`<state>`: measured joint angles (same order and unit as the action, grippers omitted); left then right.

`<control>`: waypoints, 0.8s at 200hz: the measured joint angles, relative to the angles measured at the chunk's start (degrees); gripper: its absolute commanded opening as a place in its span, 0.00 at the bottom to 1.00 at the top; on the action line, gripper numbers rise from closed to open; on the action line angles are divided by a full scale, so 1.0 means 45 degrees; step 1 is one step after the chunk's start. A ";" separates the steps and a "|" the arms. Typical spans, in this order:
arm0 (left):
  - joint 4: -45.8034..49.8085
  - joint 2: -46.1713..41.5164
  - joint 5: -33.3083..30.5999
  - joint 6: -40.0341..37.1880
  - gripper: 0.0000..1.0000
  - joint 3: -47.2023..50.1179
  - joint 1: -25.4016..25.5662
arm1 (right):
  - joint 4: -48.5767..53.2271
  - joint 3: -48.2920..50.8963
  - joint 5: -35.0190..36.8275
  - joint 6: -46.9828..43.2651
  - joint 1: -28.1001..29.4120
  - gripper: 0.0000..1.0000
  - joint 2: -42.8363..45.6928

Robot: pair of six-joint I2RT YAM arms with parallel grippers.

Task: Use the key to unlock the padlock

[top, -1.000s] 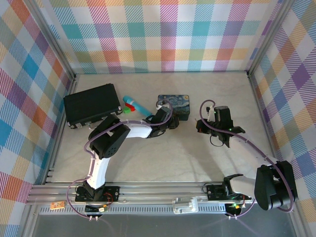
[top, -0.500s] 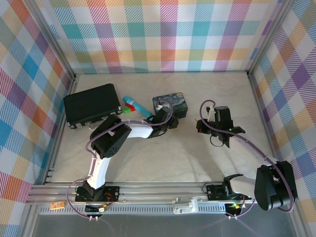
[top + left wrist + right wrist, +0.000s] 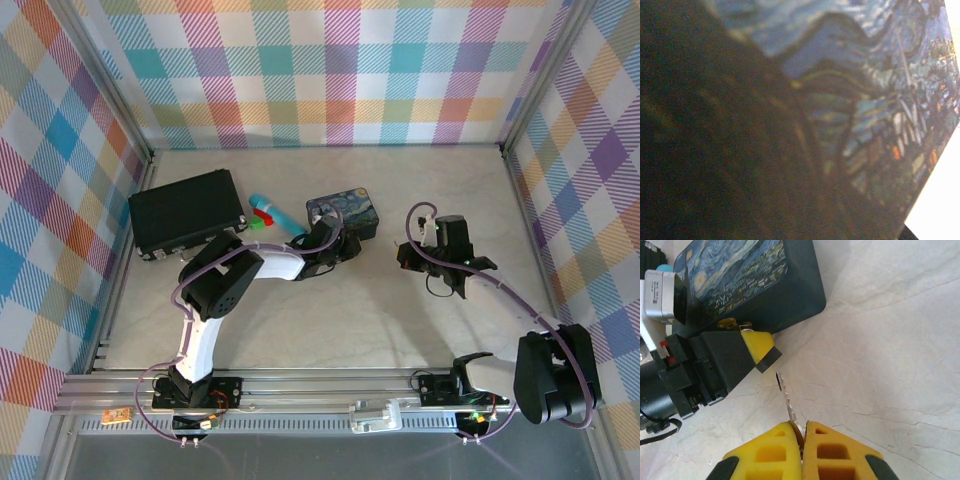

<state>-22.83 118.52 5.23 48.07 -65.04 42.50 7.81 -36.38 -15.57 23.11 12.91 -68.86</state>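
From above, we saw the left gripper (image 3: 335, 242) against the one blue tin's (image 3: 352, 208) near edge at mid-desk, with bare desk (image 3: 380, 300) open toward the right gripper (image 3: 408, 257). The left wrist view was blurred tin, so we could not tell how its jaws stood. In the right wrist view, yellow fingers (image 3: 832, 450) pinched one thin silver key (image 3: 786, 395), its tip free. A small metal piece, likely the padlock (image 3: 735, 324), lay against the tin.
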 measured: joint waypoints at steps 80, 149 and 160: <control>-0.2992 -0.0117 0.1739 0.3434 0.00 0.0675 -0.0146 | -0.1370 0.0665 -0.2409 0.0189 -0.0117 0.00 -0.1122; -0.4770 -0.0447 0.2560 0.4930 0.00 0.1520 -0.0175 | -0.3551 0.1399 -0.4240 0.0801 -0.0117 0.00 -0.2297; -0.4959 -0.0452 0.2662 0.5037 0.00 0.1588 -0.0204 | -0.3759 0.1399 -0.4420 0.0865 -0.0117 0.00 -0.2375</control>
<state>-45.15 116.49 17.21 70.74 -57.89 41.58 -9.10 -30.09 -35.46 27.00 12.38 -79.55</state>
